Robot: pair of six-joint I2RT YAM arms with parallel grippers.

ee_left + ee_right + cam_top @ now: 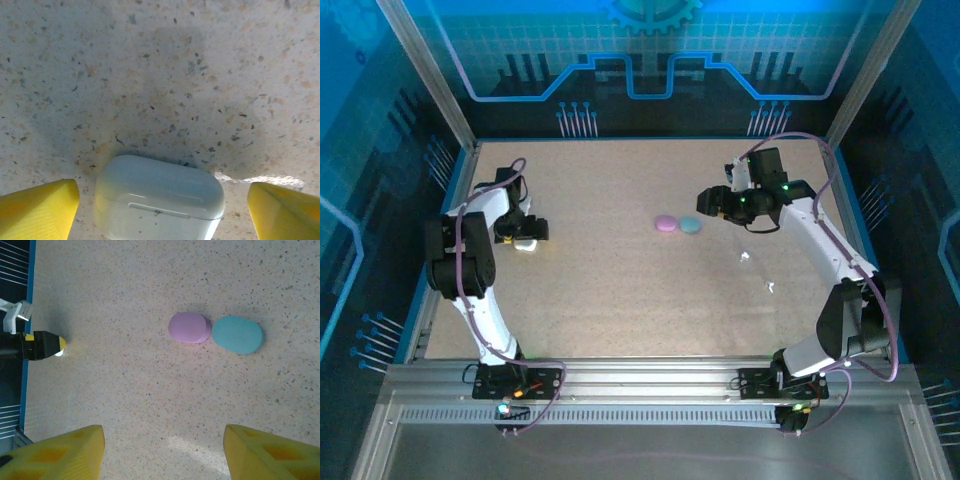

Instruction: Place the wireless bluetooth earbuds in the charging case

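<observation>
Seen from above, the left gripper (527,238) is hovering at 9 o'clock on the speckled table (620,320), its fingers straddling the white charging case (526,246). The right gripper (704,203) is hanging at 2 o'clock from the table's middle, pointing toward 9 o'clock. At its 8 o'clock, a purple round piece (666,223) and a teal round piece (691,225) are lying side by side. Toward 4 o'clock from those two, a pale speck (745,255) and a second pale speck (770,288) are glinting on the tabletop. They may be earbuds, but they are too small to tell.

In the left wrist view, the charging case (160,185) is lying flat at 6 o'clock, its lid seam facing the camera and looking shut. The left gripper (163,200) is framing it, yellow fingers (37,210) standing at 8 and 4 o'clock. A strip of table is showing on each side of the case, so the claw is spread and pinching nothing.

In the right wrist view, the right gripper (162,435) is spreading its yellow fingers (55,455) wide at 7 and 5 o'clock, with bare table between them and nothing gripped. The purple round piece (189,327) is lying toward 1 o'clock. The teal round piece (237,334) is lying edge to edge with it on its 3 o'clock side. At 9 o'clock, the left gripper (45,346) is showing its yellow tip.
</observation>
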